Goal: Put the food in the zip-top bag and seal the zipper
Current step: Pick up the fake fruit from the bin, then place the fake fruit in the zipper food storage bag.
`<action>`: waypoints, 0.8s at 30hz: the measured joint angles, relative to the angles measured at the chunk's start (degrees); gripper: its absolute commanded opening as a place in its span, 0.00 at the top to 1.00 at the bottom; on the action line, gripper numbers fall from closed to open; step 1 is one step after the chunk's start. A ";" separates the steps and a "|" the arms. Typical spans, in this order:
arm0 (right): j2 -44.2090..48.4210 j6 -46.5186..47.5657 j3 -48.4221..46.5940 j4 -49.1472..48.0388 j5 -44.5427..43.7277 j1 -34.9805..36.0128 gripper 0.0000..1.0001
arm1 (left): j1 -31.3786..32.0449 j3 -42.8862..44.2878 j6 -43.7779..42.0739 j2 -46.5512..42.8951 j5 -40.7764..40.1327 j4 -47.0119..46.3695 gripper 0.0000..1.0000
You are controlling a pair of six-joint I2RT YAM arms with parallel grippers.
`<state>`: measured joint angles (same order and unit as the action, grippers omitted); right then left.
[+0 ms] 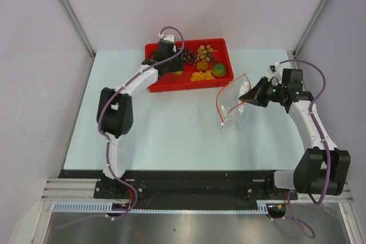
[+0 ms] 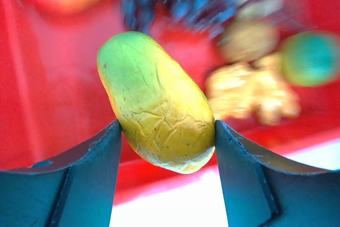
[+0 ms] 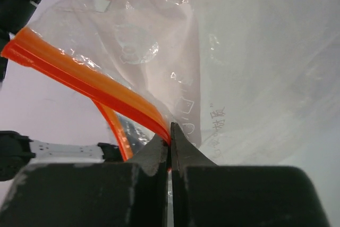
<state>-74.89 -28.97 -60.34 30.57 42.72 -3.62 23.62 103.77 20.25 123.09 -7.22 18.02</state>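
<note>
Over the red tray [image 1: 171, 88], left claw [image 2: 167, 131] grips a yellow-green mango [image 2: 154, 104]; right claw [image 3: 170, 134] pinches the zipper [image 3: 79, 75].

The top camera is looking down from above the near edge over the whole table [image 1: 171, 135], sharing the far red tray [image 2: 37, 94] with the close-up left wrist camera and the bag [image 3: 255, 78] on the right with the close-up right wrist camera.
</note>
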 measured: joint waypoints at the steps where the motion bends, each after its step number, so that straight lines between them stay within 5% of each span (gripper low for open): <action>1: 0.00 -1.68 0.61 -1.33 1.99 0.17 1.00 | 0.15 -1.53 -0.76 -3.26 0.39 -0.87 0.65; 10: 0.46 -15.30 4.96 -12.11 12.44 0.76 1.00 | 9.55 -7.13 -8.39 -29.83 6.01 -8.96 0.69; 17: 0.46 -24.52 7.41 -18.49 16.31 0.76 1.00 | 18.95 -6.84 -14.38 -30.82 13.18 -6.25 0.69; 24: 0.46 -22.56 7.39 -16.90 15.39 0.79 1.00 | 24.37 -7.52 -23.58 -30.73 25.42 -1.86 0.67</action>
<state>-74.43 -51.53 -52.95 13.67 58.11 -2.83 47.99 96.25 -3.33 92.36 18.20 16.16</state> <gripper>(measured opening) 0.011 0.668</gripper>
